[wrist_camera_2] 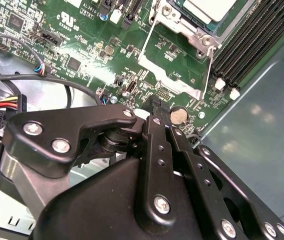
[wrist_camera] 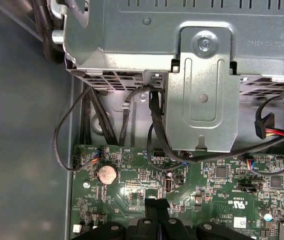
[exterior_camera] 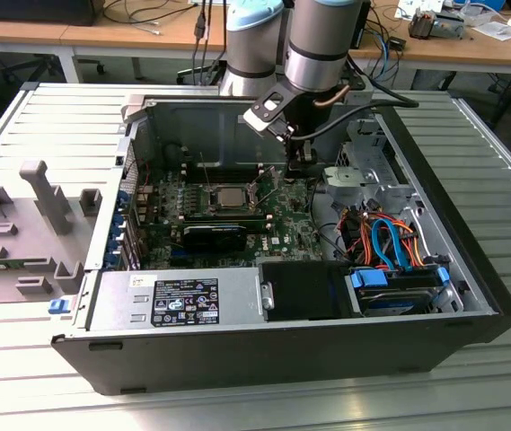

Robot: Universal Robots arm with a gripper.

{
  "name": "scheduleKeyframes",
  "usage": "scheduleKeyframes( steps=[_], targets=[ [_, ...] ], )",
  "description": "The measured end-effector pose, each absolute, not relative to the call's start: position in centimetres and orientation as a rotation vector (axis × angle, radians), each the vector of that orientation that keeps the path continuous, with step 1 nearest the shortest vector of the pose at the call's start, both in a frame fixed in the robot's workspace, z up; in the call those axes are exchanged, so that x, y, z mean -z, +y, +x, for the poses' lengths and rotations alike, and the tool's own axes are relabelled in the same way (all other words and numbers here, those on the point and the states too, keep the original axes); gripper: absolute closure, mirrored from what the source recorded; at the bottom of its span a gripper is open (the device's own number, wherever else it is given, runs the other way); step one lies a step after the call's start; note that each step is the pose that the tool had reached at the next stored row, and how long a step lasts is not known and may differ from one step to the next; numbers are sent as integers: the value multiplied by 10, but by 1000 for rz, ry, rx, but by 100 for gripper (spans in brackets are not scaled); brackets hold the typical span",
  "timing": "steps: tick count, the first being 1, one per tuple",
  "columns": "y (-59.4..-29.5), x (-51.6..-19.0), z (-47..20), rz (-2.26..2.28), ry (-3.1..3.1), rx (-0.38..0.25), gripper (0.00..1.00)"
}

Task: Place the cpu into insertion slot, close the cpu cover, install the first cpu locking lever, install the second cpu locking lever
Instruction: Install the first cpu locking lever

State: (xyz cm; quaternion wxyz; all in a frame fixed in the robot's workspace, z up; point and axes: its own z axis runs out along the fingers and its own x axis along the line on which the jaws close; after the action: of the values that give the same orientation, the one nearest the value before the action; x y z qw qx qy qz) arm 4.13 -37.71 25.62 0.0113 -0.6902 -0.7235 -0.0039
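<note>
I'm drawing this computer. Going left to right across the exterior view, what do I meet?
Grey plastic holder blocks → square silver-grey cpu → black gripper → orange and blue cables.

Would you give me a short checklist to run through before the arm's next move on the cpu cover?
1. Cpu in the slot: ok, it lies inside the rim.
2. Cover closed: not ok, it stands open, and the board shows through its cut-out.
3. Gripper empty: ok, shut with nothing held.
4. Gripper clear of the cover: ok, apart from it, low over the board near the coin cell.
5. Cables off the gripper's tip: ok in the first wrist view.
</note>
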Motion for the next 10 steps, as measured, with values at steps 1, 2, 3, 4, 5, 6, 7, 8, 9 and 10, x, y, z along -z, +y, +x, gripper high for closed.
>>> scheduleKeyframes(
  steps=[1, 2, 3, 4, 5, 6, 7, 8, 9, 10],
  targets=[
    [-377, -256, 40, -2153, -2257, 12, 89],
    [-377, -256, 40, -2153, -2257, 12, 89],
    [-377, -256, 39, -2153, -2257, 12, 89],
    [-377, -256, 38, -2153, -2257, 12, 89],
    [-377, -256, 38, -2153, -2257, 12, 89],
    [-377, -256, 38, -2153, -2257, 12, 89],
    [-377, -256, 37, -2153, -2257, 12, 89],
    [-377, -256, 37, -2153, -2257, 12, 89],
    [-377, -256, 37, -2153, -2257, 12, 89],
    [-377, -256, 36, -2153, -2257, 12, 89]
  ],
)
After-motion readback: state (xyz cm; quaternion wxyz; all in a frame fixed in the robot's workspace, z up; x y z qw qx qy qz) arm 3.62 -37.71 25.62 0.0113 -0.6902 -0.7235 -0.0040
